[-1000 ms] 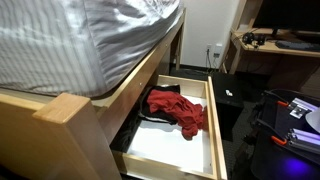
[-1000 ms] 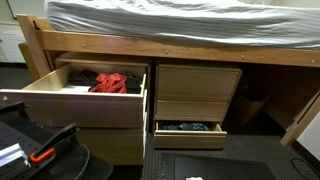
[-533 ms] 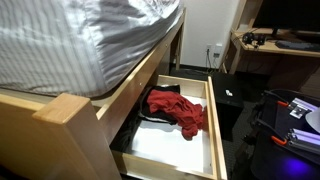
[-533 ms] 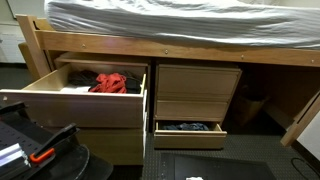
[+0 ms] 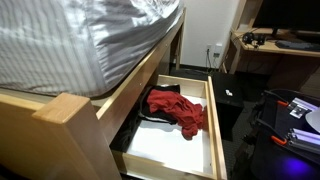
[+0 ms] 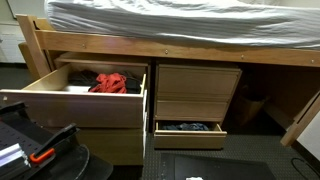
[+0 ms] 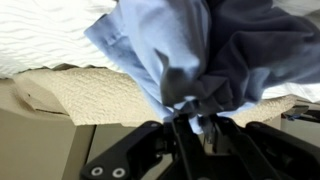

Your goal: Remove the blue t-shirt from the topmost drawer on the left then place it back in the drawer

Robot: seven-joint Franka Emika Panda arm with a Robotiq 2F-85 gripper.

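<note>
The black Robotiq gripper [image 7: 195,125] enters the wrist view from the bottom edge. Its fingers are pinched narrowly together on a bunched fold of the soft blue cotton t-shirt [image 7: 170,45]. The shirt fills the upper middle of that view, paler blue on one side and darker blue-grey [image 7: 255,60] on the other, gathered to a knot at the fingertips. Behind it lie white quilted bedding [image 7: 45,35], a cream textured mattress edge [image 7: 90,95] and a band of pale wooden frame [image 7: 40,145].

In both exterior views the topmost light-wood drawer [image 5: 213,120] [image 6: 75,105] on the left of the under-bed chest stands pulled out. A crumpled red garment [image 5: 180,108] [image 6: 112,82] lies inside it, towards the back edge, and the pale drawer floor near the front edge is bare. In an exterior view a dark strip [image 5: 150,118] lies along the near side of the red garment, just beside it.

The grey striped bedding [image 5: 70,40] hangs over the bed's wooden rail [image 5: 70,115] above the drawer. In an exterior view a lower light-wood drawer [image 6: 188,135] at the right end of the chest is partly open, with a dark cloth [image 6: 188,126] inside it. A black case [image 6: 40,150] sits at the bottom edge of that view, right of centre.
</note>
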